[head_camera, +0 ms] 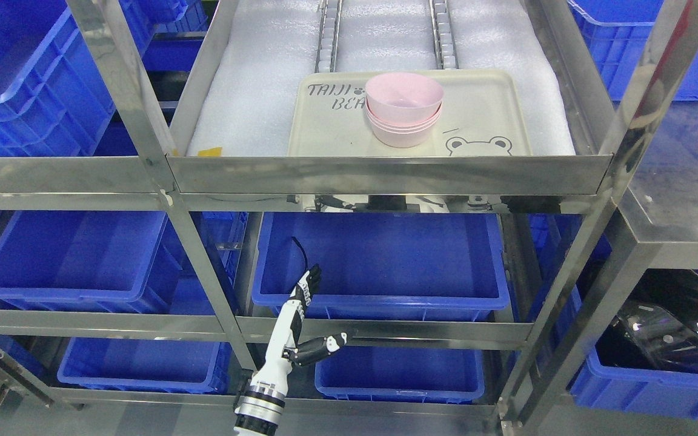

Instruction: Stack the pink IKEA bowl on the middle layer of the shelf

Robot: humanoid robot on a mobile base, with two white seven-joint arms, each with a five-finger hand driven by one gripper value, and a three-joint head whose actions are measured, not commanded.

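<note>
A stack of pink bowls [404, 109] stands nested on a cream tray [482, 121] with a frog print. The tray lies on the white foam of the steel shelf's upper visible layer, near its front rail. My left hand [315, 309] rises from the bottom edge, well below the tray and in front of the lower shelf rails. Its fingers [308, 284] point straight up and its thumb [331, 344] sticks out to the right. The hand is open and holds nothing. It is far from the bowls. The right arm is out of view.
Blue plastic bins [379, 260] fill the lower shelf layers and flank the rack on both sides. The steel front rail [385, 175] and slanted uprights [143, 121] frame the tray's layer. Two roller tracks [328, 36] run along the foam behind the tray. A dark glossy object [676, 327] lies at the lower right.
</note>
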